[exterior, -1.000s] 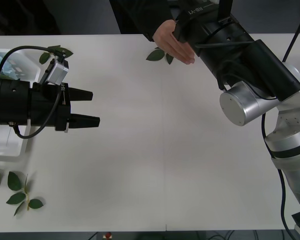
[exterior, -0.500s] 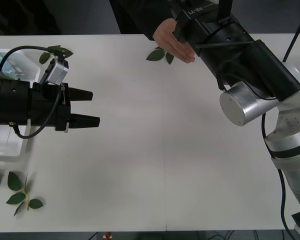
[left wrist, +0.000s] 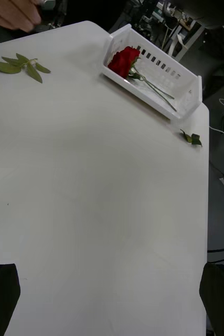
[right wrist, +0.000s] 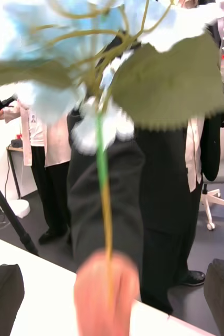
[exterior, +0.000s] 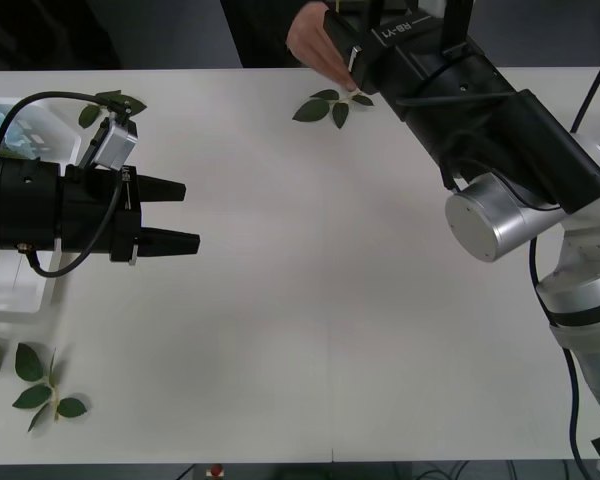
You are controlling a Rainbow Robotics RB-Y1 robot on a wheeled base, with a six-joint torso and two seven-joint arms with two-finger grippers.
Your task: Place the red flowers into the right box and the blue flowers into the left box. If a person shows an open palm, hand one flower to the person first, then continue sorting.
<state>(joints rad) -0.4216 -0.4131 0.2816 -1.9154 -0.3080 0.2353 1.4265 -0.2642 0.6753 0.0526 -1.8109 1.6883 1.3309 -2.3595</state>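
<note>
Change: the person's bare hand [exterior: 315, 45] was spread palm-up over the desk a second ago. It has since drawn back to the far edge with its fingers curled, and the loose green leaf sprig [exterior: 332, 105] now lies fully uncovered.
Right end effector [right wrist: 112, 299]: reached out to the far edge of the white desk [exterior: 330, 300], close against the hand; its black fingers [right wrist: 223, 294] stand released, wide apart.
Blue flower [right wrist: 54, 100]: a pale-blue fluffy hydrangea head on a long green stem. The stem rises between the right end effector's parted fingers and is pinched by the person's fingers, not by the robot.
Flower's look: petals blurred, with large green toothed leaves under the cluster.
Left end effector [exterior: 180, 215]: unmoved over the desk's left side, released and holding nothing.
Right box [left wrist: 159, 86]: a white slotted plastic tray at the desk's corner with one red rose [left wrist: 123, 60] lying inside.
</note>
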